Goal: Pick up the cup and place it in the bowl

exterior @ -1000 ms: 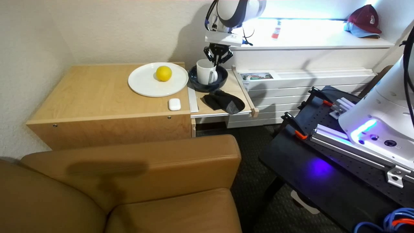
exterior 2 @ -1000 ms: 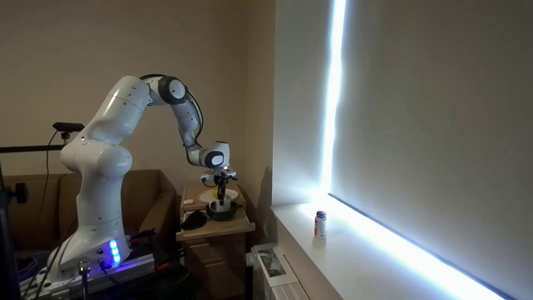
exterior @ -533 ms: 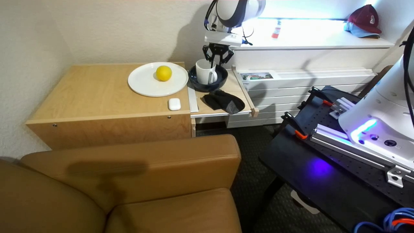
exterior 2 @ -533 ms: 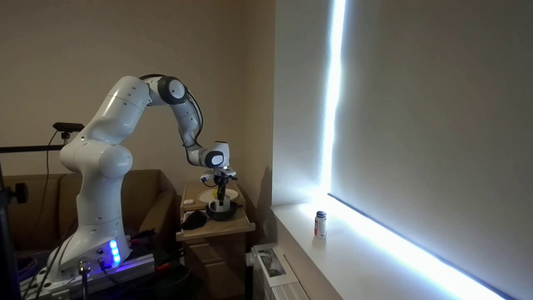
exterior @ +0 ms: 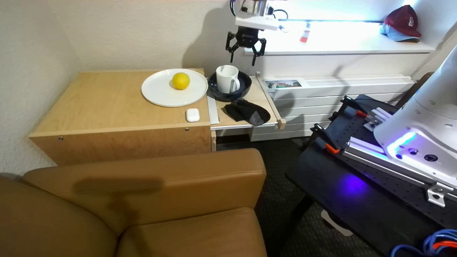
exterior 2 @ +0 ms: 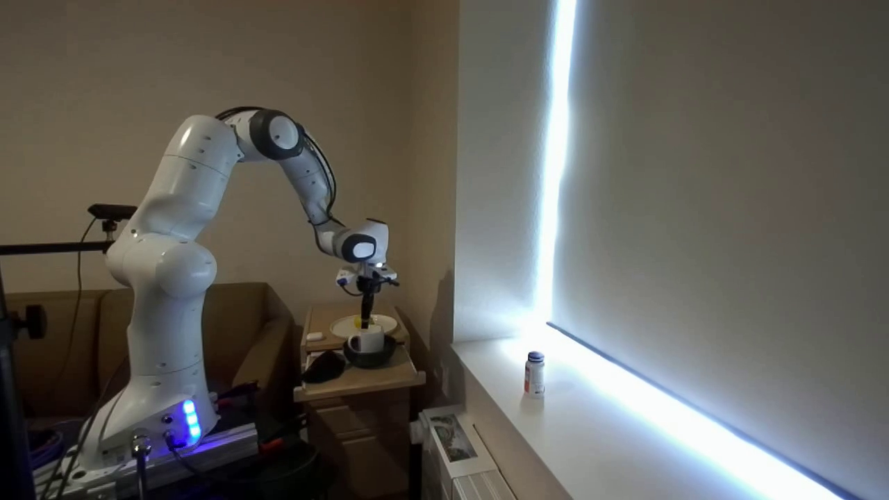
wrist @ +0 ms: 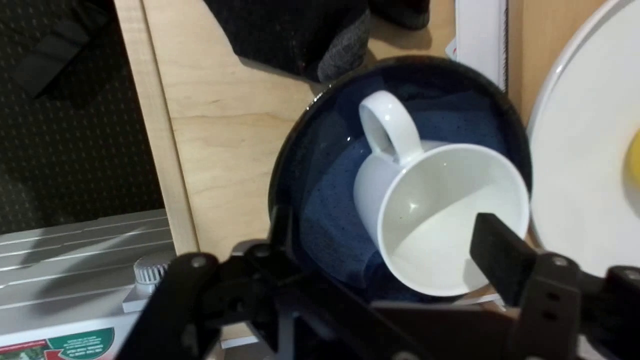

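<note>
The white cup [exterior: 225,80] stands inside the dark blue bowl [exterior: 246,82], off to one side, with its handle pointing outward. Seen from above in the wrist view, the cup [wrist: 370,195] leans slightly and its inside is bare, while the bowl's blue floor [wrist: 330,215] shows beside it. My gripper [exterior: 242,63] hangs above the bowl, fingers spread wide and nothing between them. An exterior view also has the gripper [exterior 2: 365,325] just over the cup's rim. In the wrist view one finger [wrist: 500,250] overlaps the cup's mouth in the picture; the other lies over the bowl's edge.
A white plate [exterior: 157,89] with a yellow ball [exterior: 181,81] sits beside the bowl. A black cloth [exterior: 250,112] lies in front of it, and a small white case [exterior: 192,115] rests near the cabinet edge. The windowsill [exterior: 342,39] runs behind.
Half a second ago my fingers were at the cup's rim; a second ago they were close together. They have since spread apart, and the gripper has risen clear. The cup stayed in the bowl.
</note>
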Controlling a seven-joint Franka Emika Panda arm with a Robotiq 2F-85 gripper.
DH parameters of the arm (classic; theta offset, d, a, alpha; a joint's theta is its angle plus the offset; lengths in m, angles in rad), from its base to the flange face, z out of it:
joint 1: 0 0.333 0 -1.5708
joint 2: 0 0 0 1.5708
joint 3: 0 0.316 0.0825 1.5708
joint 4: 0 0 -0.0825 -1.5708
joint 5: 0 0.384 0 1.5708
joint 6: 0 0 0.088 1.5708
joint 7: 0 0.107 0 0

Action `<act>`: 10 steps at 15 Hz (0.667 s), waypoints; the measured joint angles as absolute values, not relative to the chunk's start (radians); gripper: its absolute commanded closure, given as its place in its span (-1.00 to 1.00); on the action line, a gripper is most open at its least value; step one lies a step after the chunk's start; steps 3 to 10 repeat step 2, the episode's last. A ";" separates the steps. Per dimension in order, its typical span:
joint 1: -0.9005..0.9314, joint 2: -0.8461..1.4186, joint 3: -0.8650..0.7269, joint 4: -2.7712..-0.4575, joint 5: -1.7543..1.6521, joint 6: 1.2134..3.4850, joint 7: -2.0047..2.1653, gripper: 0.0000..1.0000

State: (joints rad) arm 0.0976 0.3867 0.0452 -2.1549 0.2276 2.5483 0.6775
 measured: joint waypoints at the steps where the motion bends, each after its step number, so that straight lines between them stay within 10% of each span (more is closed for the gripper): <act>1: 0.046 0.335 0.088 -2.179 0.259 2.523 0.602 -1.00; 10: -0.008 0.280 0.131 -2.205 0.297 2.506 0.525 -1.00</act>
